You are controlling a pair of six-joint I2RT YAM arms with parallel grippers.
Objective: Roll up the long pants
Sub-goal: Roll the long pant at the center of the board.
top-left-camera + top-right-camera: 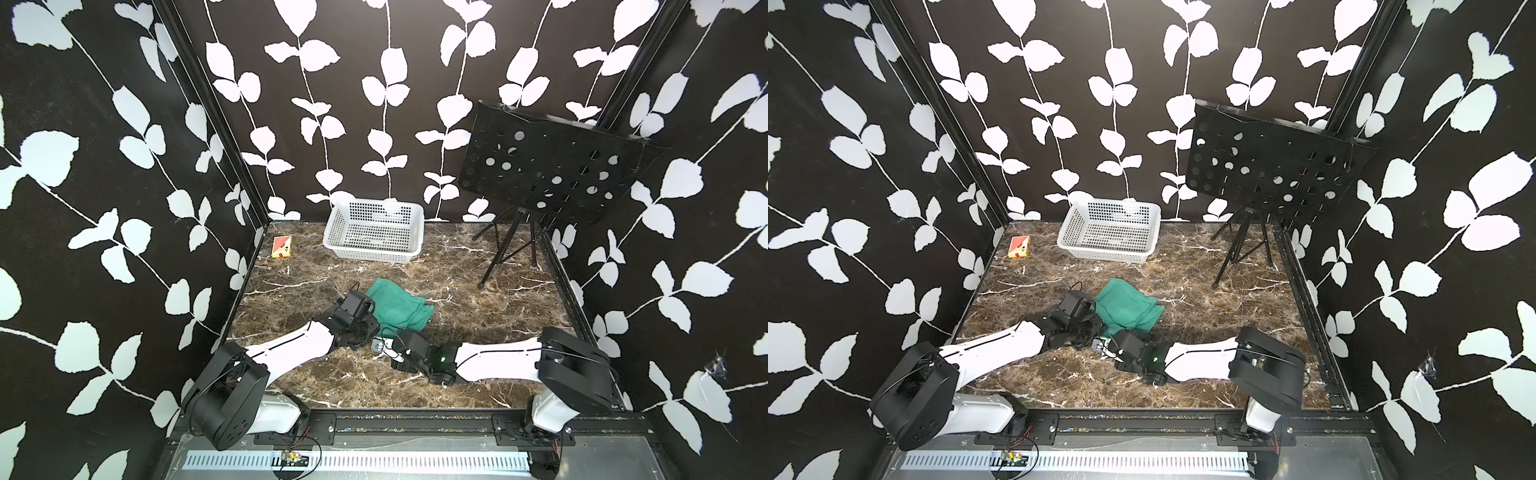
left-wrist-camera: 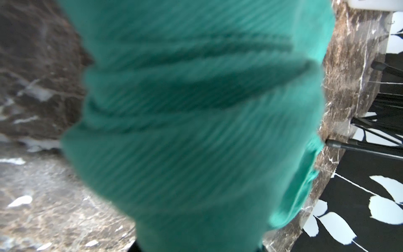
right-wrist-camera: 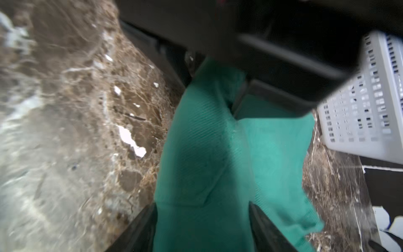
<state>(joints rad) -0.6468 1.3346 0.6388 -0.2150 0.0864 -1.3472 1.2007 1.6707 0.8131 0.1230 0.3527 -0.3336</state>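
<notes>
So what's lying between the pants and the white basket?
Nothing: only bare marble tabletop separates the long pants from the white basket, seen in both top views.

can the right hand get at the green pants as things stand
Probably yes. In the right wrist view the right hand is low at the near end of the long pants, its jaws standing apart on either side of the cloth, not yet gripping it.

Tally on my surface (image 1: 478, 316): one pair of long pants (image 1: 395, 305), centre. One white basket (image 1: 365, 254) at 12 o'clock. One small red-and-yellow box (image 1: 281, 247) at 10 o'clock. One black perforated stand (image 1: 548, 166) at 2 o'clock. Two of mine: left hand (image 1: 368, 328), right hand (image 3: 202, 206).
</notes>
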